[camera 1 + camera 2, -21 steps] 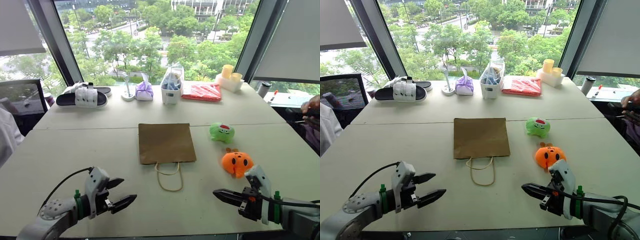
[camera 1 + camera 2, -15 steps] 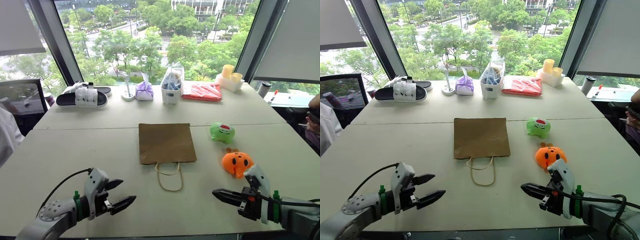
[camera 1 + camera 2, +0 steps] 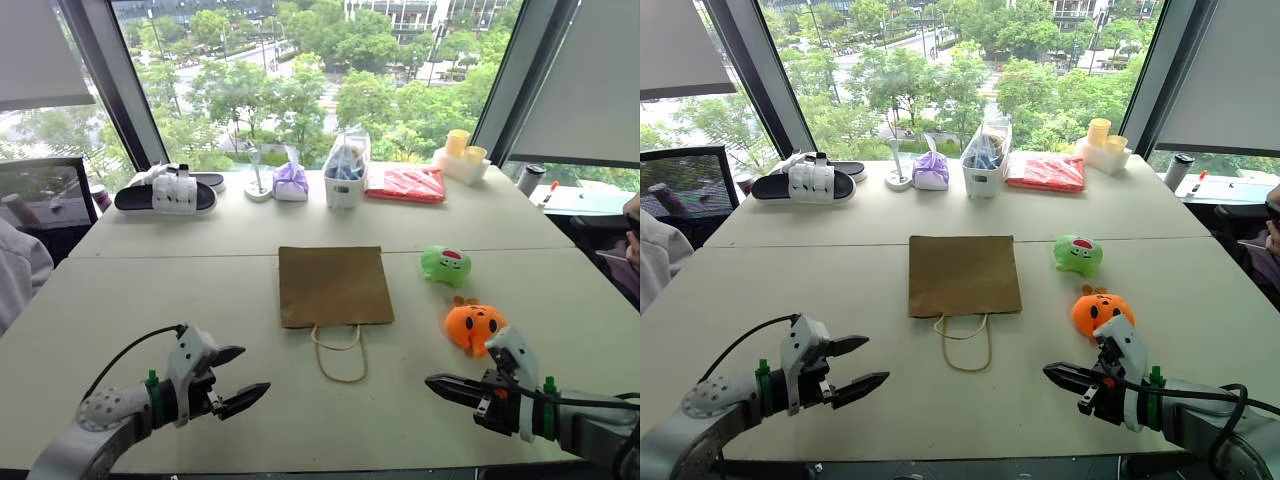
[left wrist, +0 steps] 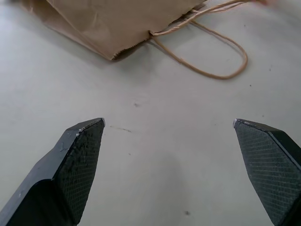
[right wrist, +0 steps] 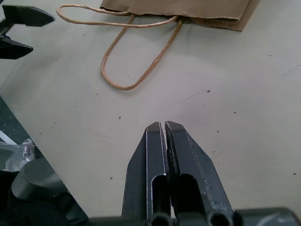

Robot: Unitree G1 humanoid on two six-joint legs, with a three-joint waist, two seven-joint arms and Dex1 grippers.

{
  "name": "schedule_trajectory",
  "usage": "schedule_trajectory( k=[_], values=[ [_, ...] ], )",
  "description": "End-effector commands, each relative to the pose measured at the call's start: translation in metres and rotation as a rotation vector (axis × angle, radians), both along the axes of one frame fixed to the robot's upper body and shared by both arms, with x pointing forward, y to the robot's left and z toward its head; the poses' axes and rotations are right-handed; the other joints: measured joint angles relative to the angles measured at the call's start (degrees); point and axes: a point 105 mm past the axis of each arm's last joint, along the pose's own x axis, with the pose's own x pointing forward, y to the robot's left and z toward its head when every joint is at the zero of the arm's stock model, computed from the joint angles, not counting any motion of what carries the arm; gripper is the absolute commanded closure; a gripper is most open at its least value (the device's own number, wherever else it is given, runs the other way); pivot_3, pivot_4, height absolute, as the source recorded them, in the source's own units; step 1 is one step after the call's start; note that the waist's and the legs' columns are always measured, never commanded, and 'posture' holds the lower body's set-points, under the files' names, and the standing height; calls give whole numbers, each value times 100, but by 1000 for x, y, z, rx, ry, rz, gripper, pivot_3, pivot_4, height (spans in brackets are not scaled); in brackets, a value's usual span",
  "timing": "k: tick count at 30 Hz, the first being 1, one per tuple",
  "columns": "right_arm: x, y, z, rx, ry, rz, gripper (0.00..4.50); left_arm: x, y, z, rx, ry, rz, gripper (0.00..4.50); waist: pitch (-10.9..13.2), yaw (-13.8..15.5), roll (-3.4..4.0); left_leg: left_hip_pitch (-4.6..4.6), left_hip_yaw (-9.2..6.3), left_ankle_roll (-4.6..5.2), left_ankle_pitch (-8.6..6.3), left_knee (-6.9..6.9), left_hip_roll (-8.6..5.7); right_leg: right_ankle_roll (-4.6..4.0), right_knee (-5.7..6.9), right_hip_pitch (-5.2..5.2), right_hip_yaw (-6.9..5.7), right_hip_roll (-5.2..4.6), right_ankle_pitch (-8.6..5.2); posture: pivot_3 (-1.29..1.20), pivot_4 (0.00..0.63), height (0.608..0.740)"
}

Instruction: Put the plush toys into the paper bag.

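- left gripper [image 3: 236, 376]: two black pointy fingers [image 4: 77, 155] with a fine crosshatch grip texture on the pads
- silver-grey housing behind them, plus a green ring at the wrist
- thin black cable loops back off the left arm
- right gripper [image 3: 436, 381]: same black fingers, grey body, green ring, black cable

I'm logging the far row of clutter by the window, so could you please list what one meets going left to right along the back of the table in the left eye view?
Black slipper with white strap → purple cloth bundle → clear plastic bag → red packet → yellow cups.
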Motion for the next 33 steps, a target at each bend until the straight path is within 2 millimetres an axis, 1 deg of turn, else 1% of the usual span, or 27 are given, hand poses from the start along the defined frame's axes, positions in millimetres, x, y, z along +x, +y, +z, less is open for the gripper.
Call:
schedule_trajectory(
  k=[1, 4, 6, 8, 12, 13, 14, 15, 16, 20, 22, 23, 26, 27, 29, 31, 33],
  values=[
    [4, 1, 9, -2, -46, 1, 4443, 11, -23, 20, 81, -151, -181, 0, -3, 45, 5, -1, 3, -1, 1, 1, 0, -2, -2, -1, 1, 0, 1, 0, 150, 740],
    [7, 4, 10, 3, -65, -15, 4443, 28, -43, 25, 65, -186, -273, 0, -5, 108, 6, -1, 14, -2, 1, 3, -1, 1, -5, -1, 5, -1, 4, 0, 150, 740],
    [8, 6, 11, 12, -81, -33, 4443, 37, -56, 20, 85, -207, -347, 0, -4, 107, 0, -1, 12, -2, 2, 3, -3, 19, -3, 0, 4, 0, 13, 0, 150, 740],
    [9, 9, 11, 18, -89, -47, 4443, 43, -65, 14, 109, -224, -403, 0, -4, 100, 0, -6, 10, -3, 3, 3, -4, 23, -1, -5, 2, 3, 16, 0, 150, 740],
    [6, 16, 7, 35, -101, -76, 4443, 56, -98, 6, 101, -252, -535, 0, -4, 100, -1, -8, 5, -12, 8, 4, -3, 25, 3, -9, -1, 6, 18, 0, 150, 740],
    [5, 18, 7, 38, -104, -83, 4443, 59, -106, 7, 93, -263, -557, 0, -5, 111, -2, -9, 5, -12, 9, 6, -4, 27, 2, -8, -1, 6, 19, 0, 150, 740],
    [4, 19, 7, 41, -107, -90, 4500, 62, -110, 8, 85, -270, -580, 507, -5, 107, -2, -13, 1, -12, 9, 14, -5, 30, 3, -6, -3, 6, 21, 0, 150, 740],
    [3, 20, 6, 42, -111, -98, 4500, 65, -114, 11, 79, -288, -583, 826, -5, 103, -2, -20, -4, -12, 9, 24, -6, 33, 3, -7, -7, 7, 22, 0, 150, 740],
    [2, 20, 7, 42, -115, -107, 4500, 68, -116, 14, 66, -298, -579, 1310, -5, 98, -2, -26, -7, -12, 9, 31, -7, 36, 4, -8, -7, 8, 24, 0, 150, 740],
    [-1, 23, 5, 51, -115, -127, 4500, 69, -118, 18, 55, -299, -609, 3131, -5, 54, -2, -29, -9, -11, 8, 49, -7, 40, 9, -7, -6, 12, 28, 0, 150, 740],
    [-2, 28, 4, 56, -114, -120, 4500, 71, -120, 24, 37, -309, -608, 4099, -5, 54, -2, -29, -10, -11, 9, 54, -7, 40, 14, -6, -6, 14, 28, 0, 150, 740],
    [-1, 30, 4, 61, -117, -117, 4500, 72, -120, 28, 24, -319, -604, 4393, -5, 56, -2, -29, -13, -11, 9, 60, -7, 40, 17, -4, -6, 16, 28, 0, 150, 740],
    [5, 38, 8, 85, -143, -109, 4500, 82, -126, 47, -32, -350, -557, 4393, -3, 73, -5, -31, -18, -10, 9, 71, -6, 40, 20, -1, -7, 20, 29, 0, 150, 740],
    [11, 43, 10, 94, -164, -107, 4500, 89, -130, 59, -90, -332, -506, 4393, -3, 78, -5, -33, -19, -10, 9, 74, -6, 41, 20, -2, -7, 20, 31, 0, 150, 740],
    [27, 53, 15, 88, -216, -95, 4500, 99, -137, 75, -188, -258, -441, 4393, -3, 78, -7, -34, -20, -11, 10, 78, -7, 46, 20, 0, -7, 20, 40, 0, 150, 740],
    [45, 63, 21, 85, -270, -99, 4500, 104, -141, 84, -250, -205, -404, 4393, -3, 39, -6, -32, -19, -12, 11, 83, -7, 50, 21, 2, -7, 22, 45, 0, 150, 740],
    [60, 71, 23, 77, -307, -92, 4500, 109, -145, 86, -257, -208, -368, 4393, -6, -24, -5, -28, -20, -14, 13, 80, -8, 51, 22, 3, -7, 23, 46, 0, 150, 740]
  ],
)
